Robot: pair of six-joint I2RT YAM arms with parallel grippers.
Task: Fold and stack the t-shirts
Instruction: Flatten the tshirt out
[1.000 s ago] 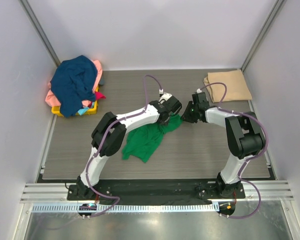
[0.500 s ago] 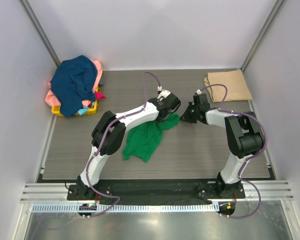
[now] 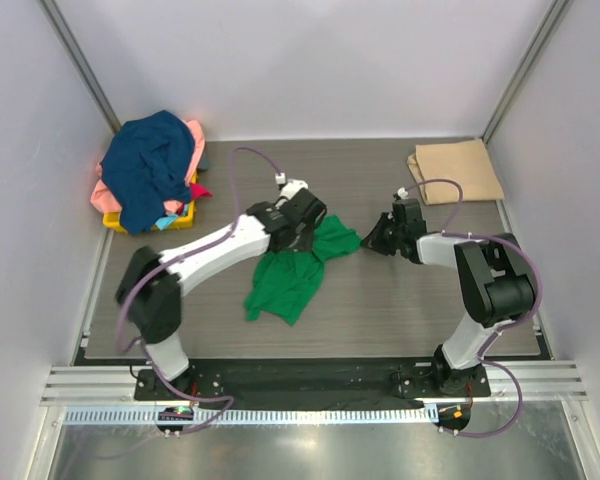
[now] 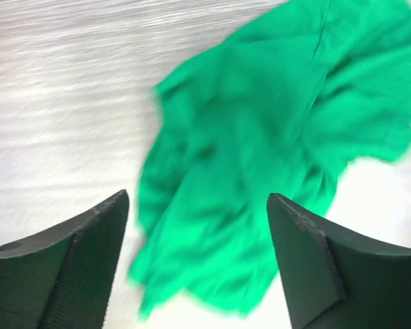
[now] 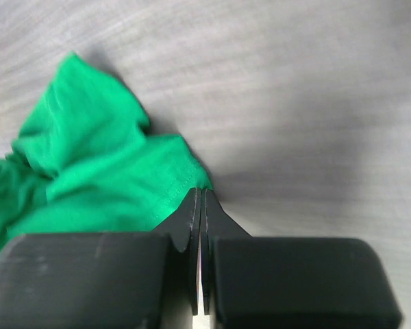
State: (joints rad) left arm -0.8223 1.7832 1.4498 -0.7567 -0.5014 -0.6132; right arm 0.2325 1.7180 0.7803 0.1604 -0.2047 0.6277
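- A grey wood-grain table [image 3: 430,300] fills the floor of a booth closed in by plain white walls [image 3: 310,70], with a slanted metal post [image 3: 525,70] running up the far right corner and another up the far left
- A slotted metal rail [image 3: 310,415] runs along the near edge, in front of the two arm bases
- A yellow bin [image 3: 183,220] sits in the far left corner of the table, close to the left wall
- The bin is heaped above its rim: a navy t-shirt [image 3: 145,165] lies crumpled on top, a salmon pink t-shirt [image 3: 102,195] spills from beneath it on both sides, and a scrap of red cloth [image 3: 200,190] shows at the right edge of the heap
- A tan t-shirt [image 3: 458,170] lies folded flat on the bare table in the far right corner, well apart from the bin
- The green t-shirt [image 3: 290,280] lies rumpled on the middle of the table, between the two arms, in no container
- The left gripper [image 3: 308,228] hangs over the far part of the green t-shirt; its wrist view shows the fingers [image 4: 75,267] spread wide, nothing between them and the green cloth [image 4: 260,151] beneath, blurred
- The right gripper [image 3: 372,238] is low at the shirt's right-hand corner; its wrist view shows the fingertips [image 5: 199,199] pressed together right at the stitched hem [image 5: 181,185]
- Whether any cloth is caught between those tips cannot be told
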